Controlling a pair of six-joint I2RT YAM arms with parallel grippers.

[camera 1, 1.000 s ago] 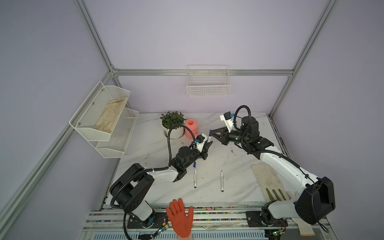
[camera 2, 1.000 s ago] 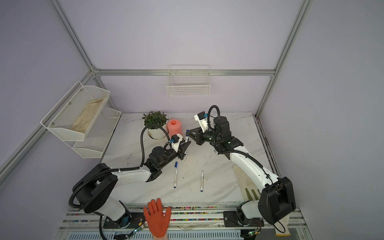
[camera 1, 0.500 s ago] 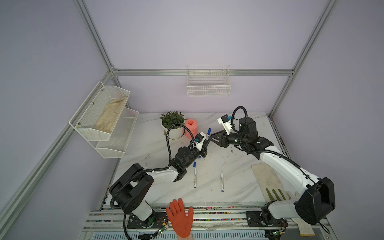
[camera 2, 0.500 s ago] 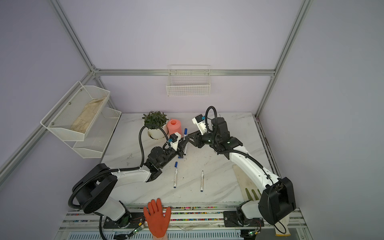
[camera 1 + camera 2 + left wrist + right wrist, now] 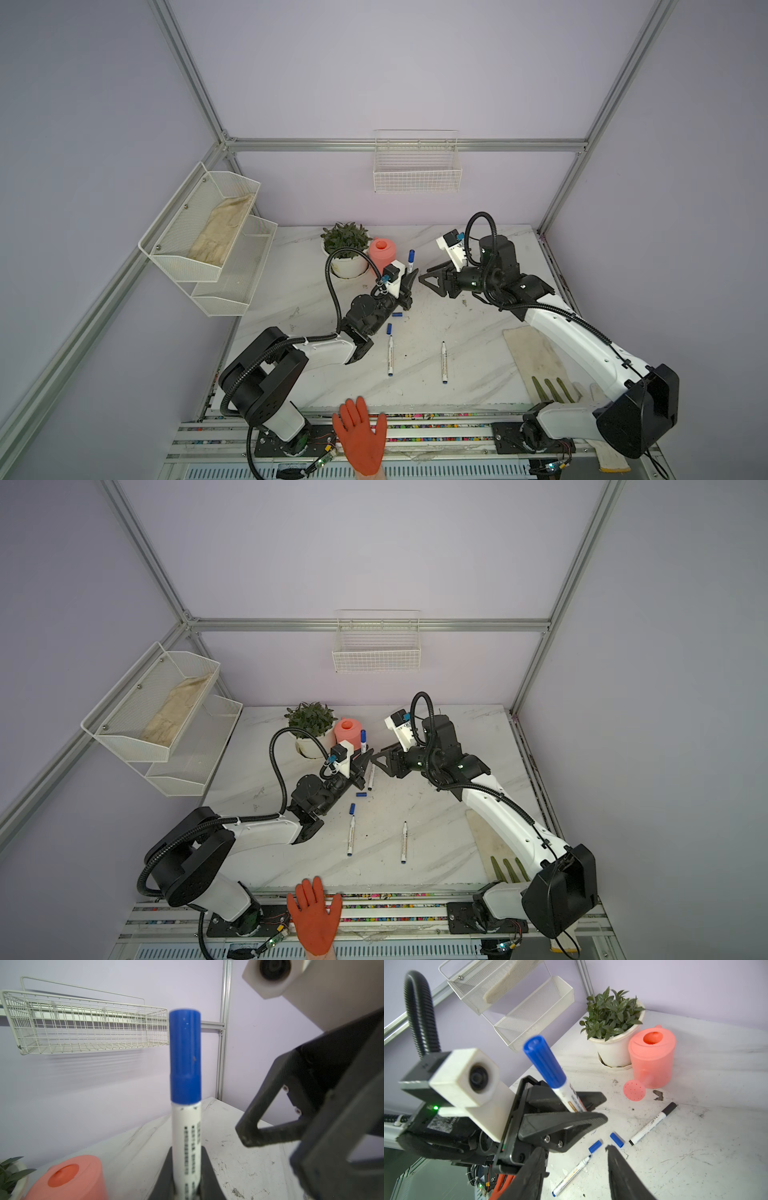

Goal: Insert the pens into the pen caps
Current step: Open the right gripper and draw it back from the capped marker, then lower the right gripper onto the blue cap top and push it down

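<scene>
My left gripper (image 5: 409,286) (image 5: 187,1149) is shut on a white printed pen (image 5: 186,1136) that stands upright with a blue pen cap (image 5: 185,1055) (image 5: 544,1061) seated on its top. Just to its right, my right gripper (image 5: 430,282) (image 5: 574,1148) is open and holds nothing, a short gap from the pen. Two loose blue pen caps (image 5: 595,1146) (image 5: 617,1140) lie on the table beside an uncapped pen (image 5: 572,1175) (image 5: 390,357). Another uncapped pen (image 5: 444,362) lies to the right of that one. A pen with a black cap on it (image 5: 653,1124) (image 5: 370,777) lies under the grippers.
A potted plant (image 5: 345,253) and a pink watering can (image 5: 383,253) stand behind the left gripper. An orange-gloved hand (image 5: 360,436) rests at the table's front edge. A cloth and glove (image 5: 540,365) lie front right. Wire racks (image 5: 208,237) (image 5: 417,170) hang on the walls.
The right gripper came in to the held pen with the blue cap, opened and left the cap on the pen's top. The left gripper stays shut on the pen.
</scene>
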